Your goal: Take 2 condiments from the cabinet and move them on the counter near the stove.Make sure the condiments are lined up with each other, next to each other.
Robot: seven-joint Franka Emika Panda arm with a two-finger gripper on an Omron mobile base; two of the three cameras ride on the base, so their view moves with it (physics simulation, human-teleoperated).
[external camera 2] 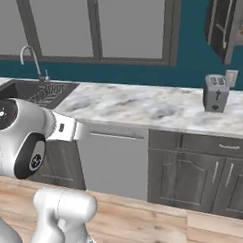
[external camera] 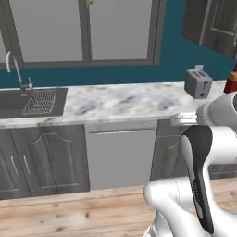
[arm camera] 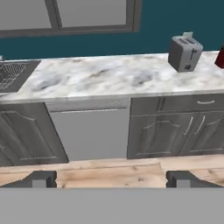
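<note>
My gripper (arm camera: 111,179) is open, its two dark fingertips (arm camera: 41,178) spread wide with nothing between them. It hangs over the wooden floor, well short of the marble counter (arm camera: 109,76), and faces the counter and the grey cabinets under it. The counter (external camera: 120,99) runs across both base views (external camera 2: 143,105). The grey wall cabinet (external camera: 210,23) hangs at the upper right, and its long silver handle (external camera 2: 232,13) is in the right base view. The condiments and the stove are out of view.
A grey toaster (arm camera: 184,52) stands on the counter's right part (external camera 2: 216,93). A red knife block (external camera: 231,82) sits beyond it at the edge. A dark sink with a tap (external camera: 30,102) is set into the counter's left end. A dishwasher front (arm camera: 89,133) lies below.
</note>
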